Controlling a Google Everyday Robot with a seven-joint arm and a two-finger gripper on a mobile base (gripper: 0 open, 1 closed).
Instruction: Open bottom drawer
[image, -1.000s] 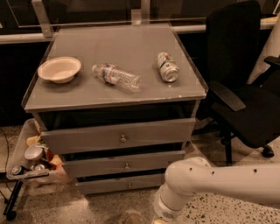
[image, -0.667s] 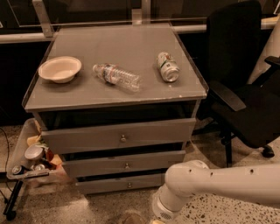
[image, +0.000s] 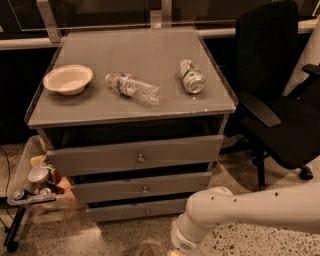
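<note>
Almost nothing is found to have moved since the earlier frame; the white arm (image: 250, 210) is held in nearly the same place. The gripper (image: 176, 248) is seen at the arm's lower end, low at the bottom edge and largely cut off, so whether it is open or closed cannot be told. The bottom drawer (image: 125, 211) lies up and to the left of it, near but apart, under the middle drawer (image: 115, 190). On the chest top (image: 135, 50) a bowl (image: 67, 79), a water bottle (image: 132, 87) and a can (image: 191, 76) are laid; their labels cannot be read.
</note>
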